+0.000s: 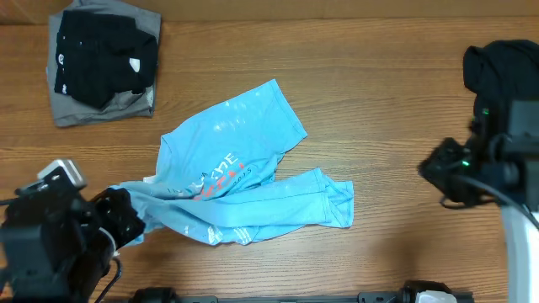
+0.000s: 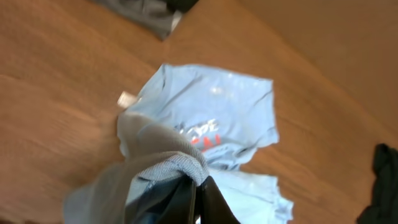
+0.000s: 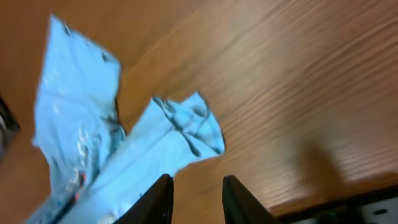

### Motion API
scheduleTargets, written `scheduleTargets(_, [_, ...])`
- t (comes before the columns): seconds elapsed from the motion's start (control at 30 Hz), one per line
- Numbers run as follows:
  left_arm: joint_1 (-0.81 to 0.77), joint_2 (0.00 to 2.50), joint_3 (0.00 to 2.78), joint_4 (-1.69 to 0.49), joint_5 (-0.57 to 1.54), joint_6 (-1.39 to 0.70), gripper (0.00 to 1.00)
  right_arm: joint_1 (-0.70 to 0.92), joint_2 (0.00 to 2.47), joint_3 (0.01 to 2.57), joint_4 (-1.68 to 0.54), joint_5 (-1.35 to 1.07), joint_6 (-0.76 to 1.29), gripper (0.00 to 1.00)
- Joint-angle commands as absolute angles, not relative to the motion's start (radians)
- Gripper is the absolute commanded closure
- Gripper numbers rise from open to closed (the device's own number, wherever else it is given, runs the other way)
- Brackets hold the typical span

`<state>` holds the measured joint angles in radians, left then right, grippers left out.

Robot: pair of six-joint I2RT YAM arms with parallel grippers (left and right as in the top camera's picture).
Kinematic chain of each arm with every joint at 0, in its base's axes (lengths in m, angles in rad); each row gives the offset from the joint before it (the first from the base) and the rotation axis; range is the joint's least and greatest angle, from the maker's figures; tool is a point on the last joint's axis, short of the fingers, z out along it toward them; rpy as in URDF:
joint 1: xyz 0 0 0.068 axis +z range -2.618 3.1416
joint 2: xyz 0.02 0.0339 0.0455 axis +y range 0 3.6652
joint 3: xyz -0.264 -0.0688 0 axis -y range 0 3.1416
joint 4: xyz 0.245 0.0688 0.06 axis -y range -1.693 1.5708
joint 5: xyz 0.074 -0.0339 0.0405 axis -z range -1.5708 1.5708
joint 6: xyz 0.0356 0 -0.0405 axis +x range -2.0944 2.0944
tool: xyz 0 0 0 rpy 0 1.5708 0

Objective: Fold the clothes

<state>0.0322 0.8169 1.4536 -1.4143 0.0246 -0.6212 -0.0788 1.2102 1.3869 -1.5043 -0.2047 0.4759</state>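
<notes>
Left pincer (image 1: 126, 220) on diagonal T-shirt (image 1: 227, 172)

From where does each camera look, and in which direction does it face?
Overhead: above the table, facing down; shows left gripper, right gripper, T-shirt.
Left wrist: behind its shut fingers, facing along the T-shirt.
Right wrist: behind its open fingers, facing the table.
All three share the T-shirt.

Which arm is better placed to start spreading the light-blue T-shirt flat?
Left, probably. The left gripper is closed on a bunched edge of the light-blue T-shirt. The right gripper hangs open, holding nothing, clear of the fabric.
</notes>
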Motion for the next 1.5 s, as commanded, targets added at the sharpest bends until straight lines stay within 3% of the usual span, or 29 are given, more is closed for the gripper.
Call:
scheduleTargets(0.0, [0.031, 0.844, 1.391, -1.407, 0.012, -0.610, 0.96, -0.016, 1.255, 1.287, -1.453, -0.316, 0.414, 0.69])
scheduleTargets(0.07, [0.031, 0.860, 1.364, -1.401, 0.012, -0.610, 0.96, 0.047, 1.289, 1.234, -1.393, -0.318, 0.414, 0.62])
scheduleTargets(0.17, [0.031, 0.892, 1.349, -1.398, 0.012, -0.609, 0.96, 0.149, 1.353, 1.177, -1.294, -0.340, 0.424, 0.39])
scheduleTargets(0.37, [0.031, 0.953, 1.349, -1.405, 0.019, -0.609, 0.96, 0.315, 1.552, 1.135, -1.147, -0.338, 0.545, 0.27])
scheduleTargets(0.6, [0.031, 0.974, 1.349, -1.423, 0.019, -0.605, 0.96, 0.360, 1.753, 1.133, -1.042, -0.331, 0.579, 0.32])
scheduleTargets(0.7, [0.031, 0.974, 1.349, -1.419, 0.018, -0.605, 0.96, 0.360, 1.802, 1.133, -1.019, -0.331, 0.577, 0.42])
scheduleTargets(0.83, [0.031, 0.974, 1.349, -1.417, 0.018, -0.605, 0.96, 0.360, 1.810, 1.132, -1.008, -0.331, 0.577, 0.52])
scheduleTargets(1.1, [0.031, 0.982, 1.349, -1.417, 0.018, -0.606, 0.96, 0.360, 1.811, 1.085, -0.971, -0.324, 0.577, 0.53])
scheduleTargets(1.3, [0.031, 0.982, 1.349, -1.417, 0.018, -0.606, 0.96, 0.360, 1.811, 1.065, -0.951, -0.324, 0.577, 0.67])
scheduleTargets(1.47, [0.031, 0.982, 1.349, -1.418, 0.018, -0.605, 0.96, 0.358, 1.811, 1.069, -0.949, -0.323, 0.577, 0.74])
